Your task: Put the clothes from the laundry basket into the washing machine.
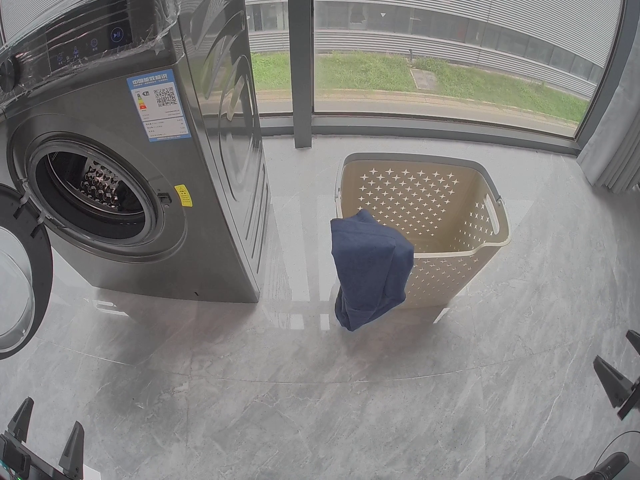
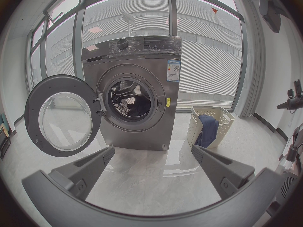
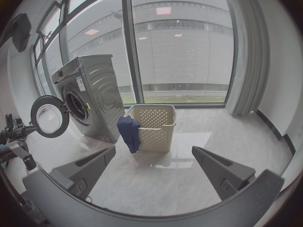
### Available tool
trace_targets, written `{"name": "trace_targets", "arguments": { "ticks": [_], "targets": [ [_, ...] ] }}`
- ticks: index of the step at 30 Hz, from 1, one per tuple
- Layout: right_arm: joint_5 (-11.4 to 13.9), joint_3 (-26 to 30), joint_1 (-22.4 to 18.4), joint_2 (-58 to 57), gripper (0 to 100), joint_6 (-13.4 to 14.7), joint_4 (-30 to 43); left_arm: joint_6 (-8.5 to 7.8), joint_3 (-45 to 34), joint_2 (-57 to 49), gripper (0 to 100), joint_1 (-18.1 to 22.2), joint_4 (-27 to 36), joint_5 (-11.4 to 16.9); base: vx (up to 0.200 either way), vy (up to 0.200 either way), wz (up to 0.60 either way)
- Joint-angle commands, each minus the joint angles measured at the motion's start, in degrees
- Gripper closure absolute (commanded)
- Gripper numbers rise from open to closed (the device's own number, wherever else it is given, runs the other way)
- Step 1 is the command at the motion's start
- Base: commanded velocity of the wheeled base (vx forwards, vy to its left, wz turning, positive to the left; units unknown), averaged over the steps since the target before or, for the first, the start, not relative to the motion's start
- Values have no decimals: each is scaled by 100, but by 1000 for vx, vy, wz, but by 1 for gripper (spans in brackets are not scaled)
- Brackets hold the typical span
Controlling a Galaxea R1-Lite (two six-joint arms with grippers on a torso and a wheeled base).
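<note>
Head view: the blue garment [image 1: 370, 268] drapes limp over the near rim of the laundry basket [image 1: 497, 221], soft and light, best pinched at its bunched top fold, while left gripper [image 1: 52, 416] and right gripper [image 1: 617, 348] hover well short of the basket, fingers apart.

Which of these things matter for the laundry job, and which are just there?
For the job: cream plastic laundry basket; dark blue cloth draped over its rim; grey front-loading washing machine, door open.
Just there: grey curtain; glass window.
</note>
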State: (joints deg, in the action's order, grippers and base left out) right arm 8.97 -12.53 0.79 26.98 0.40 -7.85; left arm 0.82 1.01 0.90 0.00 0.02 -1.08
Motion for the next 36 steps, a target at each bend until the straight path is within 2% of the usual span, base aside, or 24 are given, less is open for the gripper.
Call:
{"name": "trace_targets", "arguments": {
  "ticks": [1,5,7,8,9,10,12,15,20,27,35,36],
  "targets": [
    [368,-179,694,3718,0,452,-1808,15,-92,-55,0,0,6,-6,200,0,0],
    [-71,-215,1353,4439,0,891,-2238,6,-92,-55,0,0,-2,-6,200,0,0],
    [-264,-241,1766,4720,0,1199,-2379,6,-92,-55,0,0,6,-6,100,0,0],
    [-282,-250,1793,4738,0,1217,-2379,6,-92,-55,0,0,-2,-6,0,0,0],
    [-440,-302,2153,4975,0,1401,-2467,6,-92,-55,0,0,6,-6,0,0,0],
    [-458,-311,2206,5010,0,1428,-2476,6,-92,-55,0,0,-2,-6,0,0,0],
    [-686,-461,2522,5406,0,1568,-2608,6,-92,-55,0,0,6,-6,0,0,0],
    [-853,-636,2681,5863,0,1630,-2933,6,-92,-55,0,0,6,-15,0,0,0],
    [-897,-724,2812,6285,0,1612,-3425,15,-92,-55,0,0,-2,-15,0,0,0],
    [-941,-733,2935,6540,0,1630,-3486,33,-92,-55,0,0,-2,-15,0,0,0],
    [-1038,-865,3102,6874,0,1735,-3636,24,-92,-55,0,0,-2,-15,175,0,0],
    [-1117,-874,3146,6900,0,1735,-3689,15,-92,-55,0,0,-2,-15,0,0,0]
  ]
}}
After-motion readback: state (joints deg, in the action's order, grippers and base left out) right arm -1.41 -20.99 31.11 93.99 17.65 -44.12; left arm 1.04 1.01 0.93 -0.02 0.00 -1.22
